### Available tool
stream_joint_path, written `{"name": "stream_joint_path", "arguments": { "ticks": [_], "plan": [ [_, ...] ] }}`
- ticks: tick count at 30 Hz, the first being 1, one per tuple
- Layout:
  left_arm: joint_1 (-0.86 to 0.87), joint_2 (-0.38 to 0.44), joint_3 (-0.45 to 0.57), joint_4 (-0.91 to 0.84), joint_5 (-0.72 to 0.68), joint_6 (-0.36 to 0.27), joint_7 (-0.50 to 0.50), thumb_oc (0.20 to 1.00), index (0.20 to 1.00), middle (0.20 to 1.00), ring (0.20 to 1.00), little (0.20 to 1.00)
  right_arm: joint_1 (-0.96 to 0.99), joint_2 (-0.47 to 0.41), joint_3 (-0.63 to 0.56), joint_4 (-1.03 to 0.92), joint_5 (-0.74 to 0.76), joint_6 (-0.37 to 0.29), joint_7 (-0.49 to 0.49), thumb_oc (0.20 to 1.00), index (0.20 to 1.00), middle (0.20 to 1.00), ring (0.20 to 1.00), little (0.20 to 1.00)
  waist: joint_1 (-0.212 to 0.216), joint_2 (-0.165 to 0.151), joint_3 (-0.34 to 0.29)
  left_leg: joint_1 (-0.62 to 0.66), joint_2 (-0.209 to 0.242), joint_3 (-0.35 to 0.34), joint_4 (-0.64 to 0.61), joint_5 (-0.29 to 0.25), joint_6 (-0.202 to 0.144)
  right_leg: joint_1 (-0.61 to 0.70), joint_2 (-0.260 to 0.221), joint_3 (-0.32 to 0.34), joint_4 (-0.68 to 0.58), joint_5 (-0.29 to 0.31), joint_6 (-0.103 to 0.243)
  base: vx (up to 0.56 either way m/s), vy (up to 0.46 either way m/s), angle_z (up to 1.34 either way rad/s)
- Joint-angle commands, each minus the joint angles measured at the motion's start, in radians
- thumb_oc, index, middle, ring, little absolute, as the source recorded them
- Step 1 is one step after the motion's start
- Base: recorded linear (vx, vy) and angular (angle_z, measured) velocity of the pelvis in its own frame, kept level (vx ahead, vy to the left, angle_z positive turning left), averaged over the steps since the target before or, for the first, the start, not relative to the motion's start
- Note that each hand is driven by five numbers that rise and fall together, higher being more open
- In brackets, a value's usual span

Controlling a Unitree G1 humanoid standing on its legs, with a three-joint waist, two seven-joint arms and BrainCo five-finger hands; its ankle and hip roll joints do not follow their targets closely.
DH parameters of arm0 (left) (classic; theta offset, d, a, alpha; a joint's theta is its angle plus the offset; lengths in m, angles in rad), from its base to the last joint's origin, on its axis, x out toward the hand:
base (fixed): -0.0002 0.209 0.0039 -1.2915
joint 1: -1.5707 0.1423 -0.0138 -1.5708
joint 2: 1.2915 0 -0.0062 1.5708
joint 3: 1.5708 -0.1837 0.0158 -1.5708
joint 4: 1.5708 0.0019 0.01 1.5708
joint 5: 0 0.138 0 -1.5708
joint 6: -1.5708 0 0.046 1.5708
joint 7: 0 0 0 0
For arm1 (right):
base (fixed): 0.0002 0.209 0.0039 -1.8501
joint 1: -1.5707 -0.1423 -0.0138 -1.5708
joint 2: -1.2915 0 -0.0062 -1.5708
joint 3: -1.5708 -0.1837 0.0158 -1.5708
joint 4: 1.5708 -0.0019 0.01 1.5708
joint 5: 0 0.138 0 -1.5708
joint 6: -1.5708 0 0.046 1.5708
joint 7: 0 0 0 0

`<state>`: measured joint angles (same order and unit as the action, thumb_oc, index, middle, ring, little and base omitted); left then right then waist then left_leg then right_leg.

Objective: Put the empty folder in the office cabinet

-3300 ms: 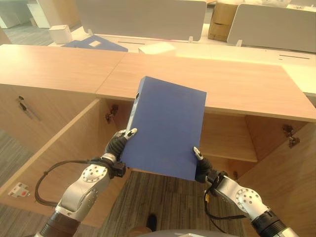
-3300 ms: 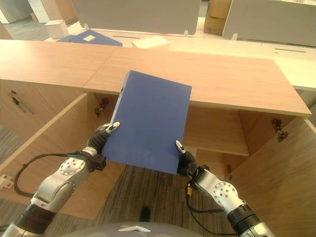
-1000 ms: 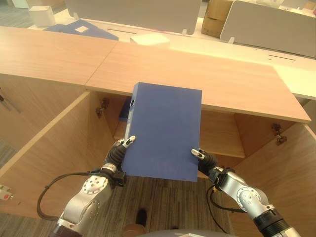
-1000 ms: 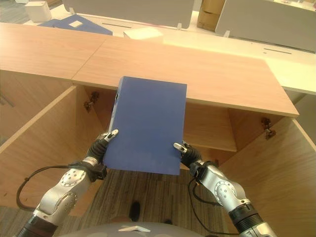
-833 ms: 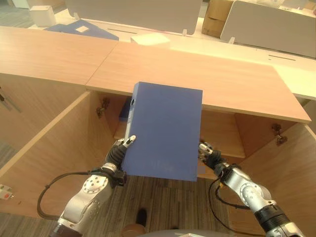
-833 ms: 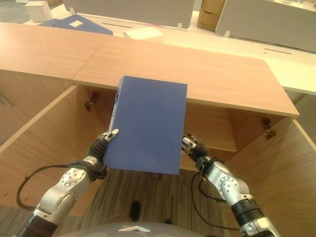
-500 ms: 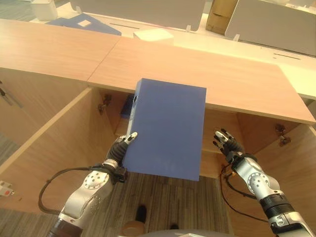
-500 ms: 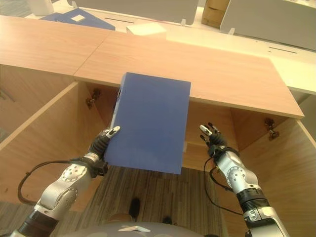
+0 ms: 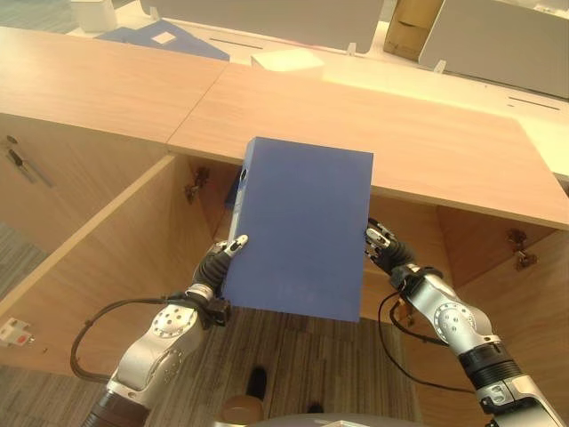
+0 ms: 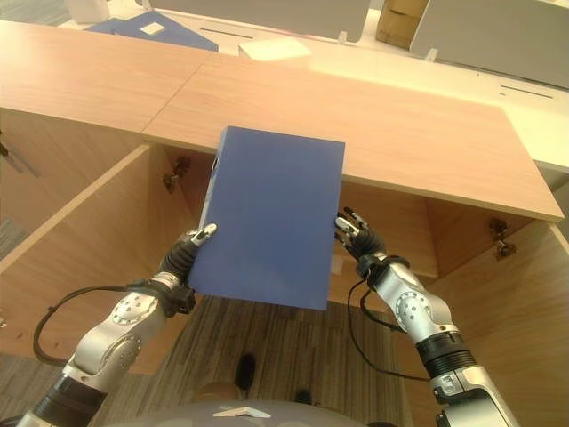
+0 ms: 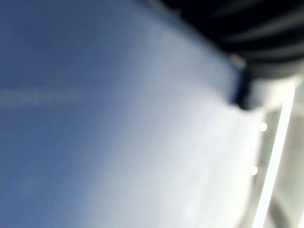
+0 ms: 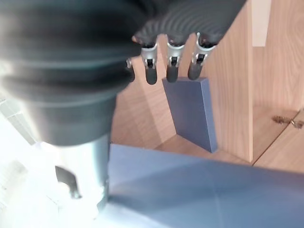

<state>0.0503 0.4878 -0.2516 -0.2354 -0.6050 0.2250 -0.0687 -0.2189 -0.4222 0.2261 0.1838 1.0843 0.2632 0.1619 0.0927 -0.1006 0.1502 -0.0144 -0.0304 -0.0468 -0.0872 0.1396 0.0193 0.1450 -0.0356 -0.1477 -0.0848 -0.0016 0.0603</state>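
The blue folder (image 9: 300, 230) showed a plain cover with no legible writing. It hung upright in front of the open office cabinet (image 9: 116, 240), its top edge reaching above the front edge of the wooden surface (image 9: 427, 147). The left robot hand (image 9: 224, 258) pinched its lower left edge. The right robot hand (image 10: 357, 237) lay beside the right edge, fingers straight and spread. Another blue folder (image 12: 192, 111) stood inside the cabinet.

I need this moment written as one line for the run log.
object: large blue folder | left hand: grips lower left edge | right hand: open beside right edge | open wooden office cabinet: folder in front, not inside
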Motion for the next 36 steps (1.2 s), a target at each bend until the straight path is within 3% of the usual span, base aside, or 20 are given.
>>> {"name": "stream_joint_path", "arguments": {
  "ticks": [1, 14, 16, 19, 20, 21, 22, 26, 36],
  "plan": [
    [0.006, 0.013, -0.012, 0.007, 0.002, -0.042, 0.000, 0.200, 0.200, 0.200, 0.200, 0.200, -0.038, -0.007, 0.012, -0.107, 0.060, -0.013, 0.027, 1.000, 1.000, 1.000, 1.000, 1.000, 0.007, 0.000, -0.040, 0.078, -0.041, 0.032, 0.000, -0.177, 0.043, -0.072, -0.009, -0.005, -0.002, 0.087, 0.068, 0.00, 0.000, 0.00],
    [0.013, 0.015, -0.027, 0.004, -0.007, -0.046, -0.004, 0.200, 0.200, 0.200, 0.200, 0.200, -0.011, -0.027, 0.024, -0.205, 0.118, 0.026, 0.072, 1.000, 1.000, 1.000, 1.000, 1.000, -0.002, -0.002, -0.037, 0.081, -0.039, 0.037, 0.000, -0.176, 0.042, -0.073, -0.006, 0.006, -0.003, 0.088, 0.068, 0.00, 0.000, 0.00],
    [-0.007, 0.012, -0.058, 0.007, -0.008, -0.042, 0.009, 0.200, 0.200, 0.200, 0.200, 0.200, -0.100, 0.002, 0.103, -0.237, 0.122, 0.062, 0.090, 1.000, 1.000, 1.000, 1.000, 1.000, 0.009, -0.004, -0.034, 0.081, -0.039, 0.034, 0.000, -0.174, 0.039, -0.071, -0.006, 0.005, -0.003, 0.085, 0.067, 0.00, 0.000, 0.00],
    [-0.019, 0.011, -0.069, 0.014, -0.012, -0.046, 0.016, 0.200, 0.200, 0.200, 0.200, 0.200, -0.131, 0.013, 0.131, -0.247, 0.118, 0.085, 0.087, 1.000, 1.000, 1.000, 1.000, 1.000, 0.011, -0.003, -0.034, 0.081, -0.039, 0.034, 0.000, -0.172, 0.038, -0.072, -0.006, 0.004, -0.003, 0.084, 0.066, 0.00, 0.000, 0.00],
    [-0.029, 0.005, -0.081, 0.022, -0.015, -0.051, 0.025, 0.200, 0.200, 0.200, 0.200, 0.200, -0.159, 0.029, 0.181, -0.264, 0.134, 0.120, 0.088, 0.617, 0.617, 0.617, 0.617, 0.617, 0.014, -0.001, -0.037, 0.081, -0.038, 0.034, 0.000, -0.171, 0.034, -0.072, -0.007, 0.004, -0.003, 0.083, 0.064, 0.00, 0.000, 0.00],
    [-0.029, 0.005, -0.081, 0.022, -0.015, -0.051, 0.025, 0.200, 0.200, 0.200, 0.200, 0.200, -0.159, 0.029, 0.181, -0.264, 0.134, 0.120, 0.088, 0.617, 0.617, 0.617, 0.617, 0.617, 0.014, -0.001, -0.037, 0.081, -0.038, 0.034, 0.000, -0.171, 0.034, -0.072, -0.007, 0.004, -0.003, 0.083, 0.064, 0.02, 0.045, 0.04],
    [-0.029, 0.005, -0.088, 0.019, -0.018, -0.052, 0.033, 0.200, 0.200, 0.200, 0.200, 0.200, -0.171, 0.033, 0.218, -0.290, 0.145, 0.144, 0.069, 0.200, 0.200, 0.200, 0.200, 0.200, 0.017, 0.001, -0.041, 0.081, -0.038, 0.034, 0.000, -0.170, 0.033, -0.071, -0.008, 0.001, -0.003, 0.081, 0.063, 0.03, 0.065, 0.02],
    [-0.016, 0.009, -0.097, 0.008, -0.022, -0.055, 0.043, 0.200, 0.200, 0.200, 0.200, 0.200, -0.173, 0.044, 0.285, -0.298, 0.167, 0.171, 0.035, 0.200, 0.200, 0.200, 0.200, 0.200, 0.028, 0.006, -0.049, 0.077, -0.042, 0.027, 0.000, -0.167, 0.034, -0.070, -0.013, -0.008, -0.003, 0.077, 0.061, 0.01, 0.045, 0.04],
    [0.001, 0.026, -0.105, 0.004, -0.027, -0.062, 0.017, 0.200, 0.200, 0.200, 0.200, 0.200, -0.142, 0.062, 0.325, -0.244, 0.149, 0.131, 0.034, 0.200, 0.200, 0.200, 0.200, 0.200, 0.039, 0.008, -0.045, 0.071, -0.044, 0.020, 0.000, -0.165, 0.035, -0.070, -0.020, -0.020, -0.003, 0.079, 0.065, 0.00, 0.005, 0.03]
  ]
}}
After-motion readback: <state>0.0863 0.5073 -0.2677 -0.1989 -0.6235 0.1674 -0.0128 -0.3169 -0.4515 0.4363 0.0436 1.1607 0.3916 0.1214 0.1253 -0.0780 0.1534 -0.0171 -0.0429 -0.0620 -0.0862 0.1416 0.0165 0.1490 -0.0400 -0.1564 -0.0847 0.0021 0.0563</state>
